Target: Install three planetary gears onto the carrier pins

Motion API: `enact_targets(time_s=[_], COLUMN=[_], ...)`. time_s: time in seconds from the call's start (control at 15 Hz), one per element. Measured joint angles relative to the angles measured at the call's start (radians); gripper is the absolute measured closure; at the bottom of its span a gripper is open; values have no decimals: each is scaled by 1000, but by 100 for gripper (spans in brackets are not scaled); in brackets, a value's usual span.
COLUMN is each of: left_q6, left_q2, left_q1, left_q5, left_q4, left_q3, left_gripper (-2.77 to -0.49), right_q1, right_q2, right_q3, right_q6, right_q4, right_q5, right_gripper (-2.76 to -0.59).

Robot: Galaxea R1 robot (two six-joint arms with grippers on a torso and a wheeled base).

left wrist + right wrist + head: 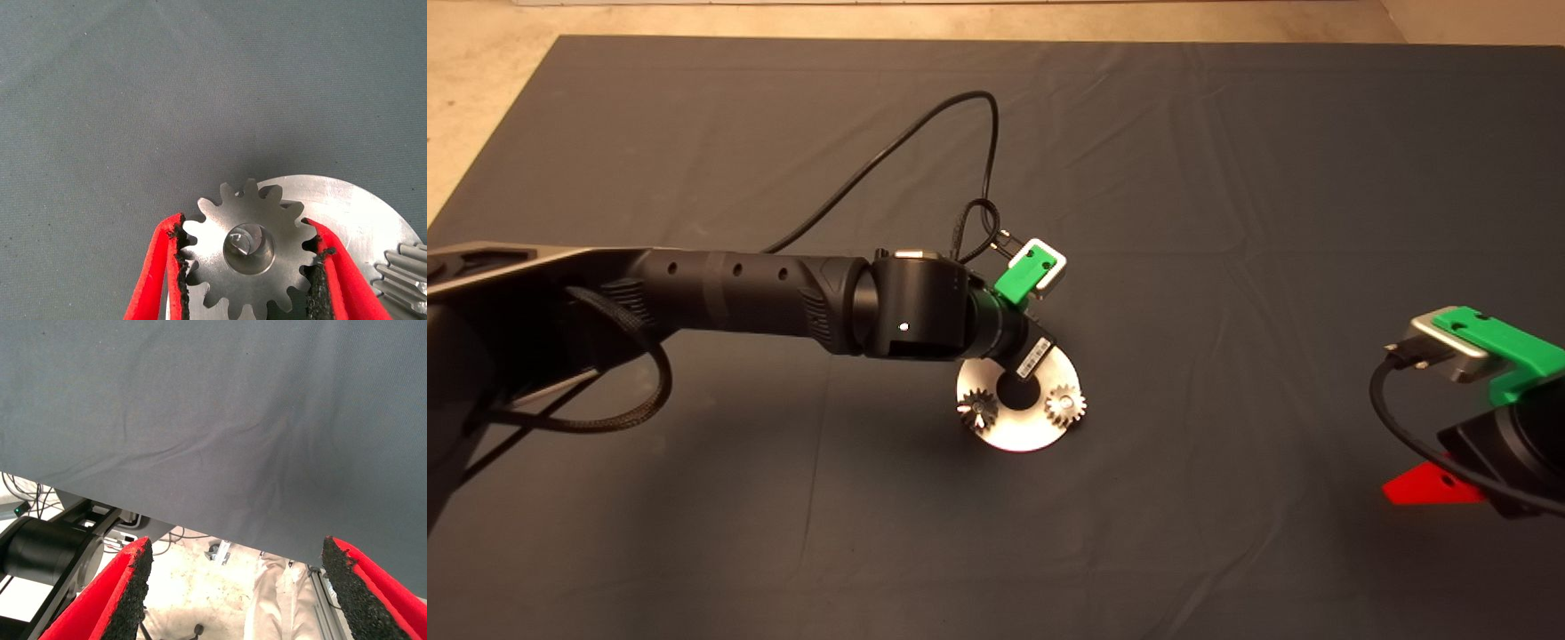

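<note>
- The third gear [248,248] lies flat between the left gripper [248,267] pads, its bore axis upright and its teeth pointing outward all round. A pin tip [241,241] shows inside the bore, so I judge it is threaded on or about to drop.
- The fingers [155,273] close on opposite toothed sides, likely to keep the gear level so the bore lines up with the stud.
- The disc [1018,433] sits flat near the middle of the mat [1227,178], centre hole up, so the pins stand vertical and take gears from above.
- Two other gears already sit on it: one [977,408] at its left edge and one [1065,404] at its right edge, both flat with axes upright. The right one's teeth show beside the held gear in the left wrist view.
- The third pin's spot, at the disc's far edge, is hidden in the head view beneath the left arm.
- The right gripper [237,577] waits at the mat's right edge, fingers spread wide and empty. Beyond the mat's edge, its view shows floor and a person's leg [267,600].
</note>
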Motion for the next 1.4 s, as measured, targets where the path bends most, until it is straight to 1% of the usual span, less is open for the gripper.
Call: enact_targets(time_s=[0.07, 0.53, 0.87, 1.27, 1.4], left_q6=[0, 3, 4, 4, 6], left_q2=[-1, -2, -10, -9, -7], left_q1=[0, 0, 0, -1, -1], left_q5=[-3, -5, -9, -8, -4], left_q4=[0, 0, 0, -1, -1], left_q3=[0, -2, -2, -2, -2], left_gripper=[-76, -76, -76, -76, -76], right_q1=[0, 0, 0, 0, 0], right_q2=[0, 1, 3, 3, 4], right_q3=[0, 0, 0, 0, 0], right_q6=[0, 0, 0, 0, 0], right_q4=[0, 0, 0, 0, 0], right_q5=[0, 0, 0, 0, 0], right_gripper=[-187, -187, -187, -187, -187])
